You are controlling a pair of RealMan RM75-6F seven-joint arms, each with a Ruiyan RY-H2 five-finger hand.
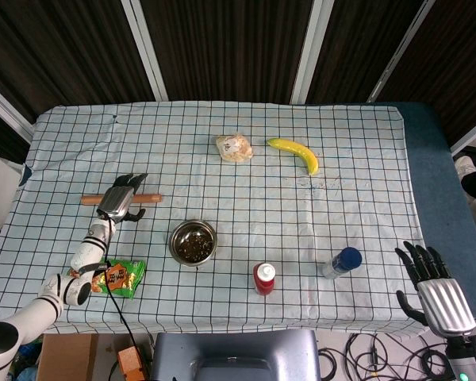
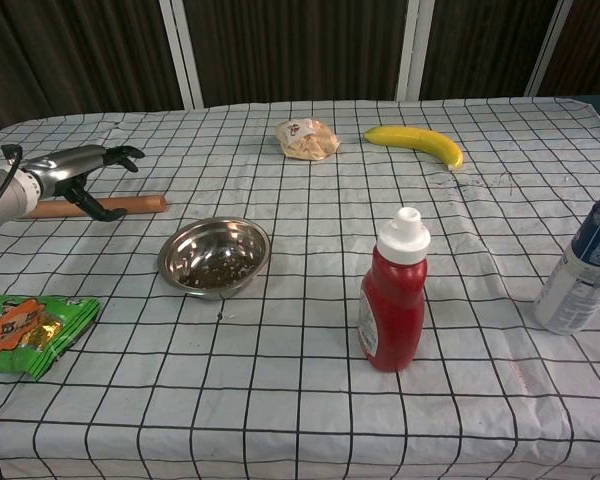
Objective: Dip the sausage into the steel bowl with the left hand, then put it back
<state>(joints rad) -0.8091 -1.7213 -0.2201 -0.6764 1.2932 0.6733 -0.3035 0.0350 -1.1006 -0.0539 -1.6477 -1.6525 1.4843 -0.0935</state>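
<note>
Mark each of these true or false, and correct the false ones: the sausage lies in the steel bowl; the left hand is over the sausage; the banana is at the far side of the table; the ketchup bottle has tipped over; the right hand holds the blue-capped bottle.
1. The sausage lies in the steel bowl. False: it lies on the cloth to the left of the bowl.
2. The left hand is over the sausage. True.
3. The banana is at the far side. True.
4. The ketchup bottle has tipped over. False: it stands upright.
5. The right hand holds the blue-capped bottle. False: it is open, apart from it.
</note>
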